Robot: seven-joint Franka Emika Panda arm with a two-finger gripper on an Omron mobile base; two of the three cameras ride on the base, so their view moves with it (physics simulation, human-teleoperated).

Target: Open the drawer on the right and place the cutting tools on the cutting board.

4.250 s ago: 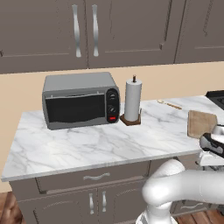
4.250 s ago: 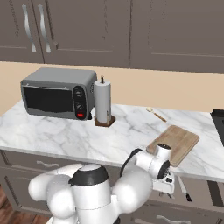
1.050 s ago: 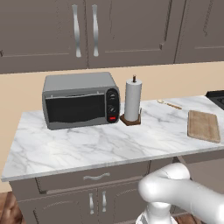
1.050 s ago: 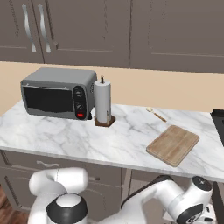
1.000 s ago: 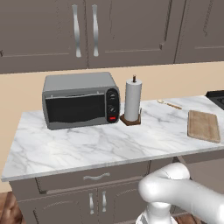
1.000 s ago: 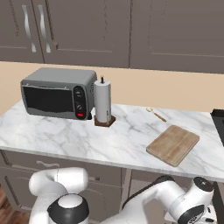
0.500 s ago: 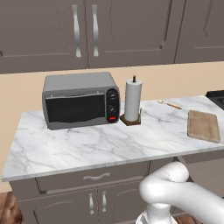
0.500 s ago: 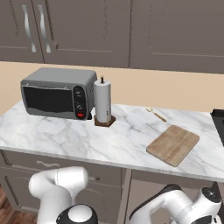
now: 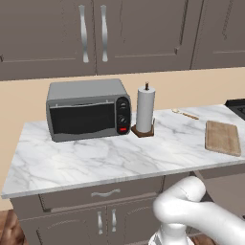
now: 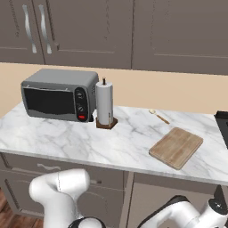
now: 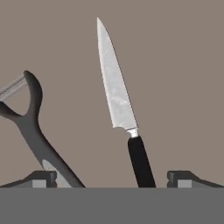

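Hovering spread wide, the end effector [image 11: 112, 177] straddles the knife [image 11: 124, 114] lying beside the forked tool [image 11: 30, 127] on the drawer floor [image 11: 175, 65], seemingly lining up to grasp its handle; the cutting board [image 10: 176, 147] waits on the bench [image 10: 89, 142].

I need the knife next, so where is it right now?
In the hand view the knife lies on the grey-brown drawer floor between the open gripper tips, the dark forked tool beside it.

Knife [image 11: 124, 113] right of peeler [image 11: 31, 127] (apart)
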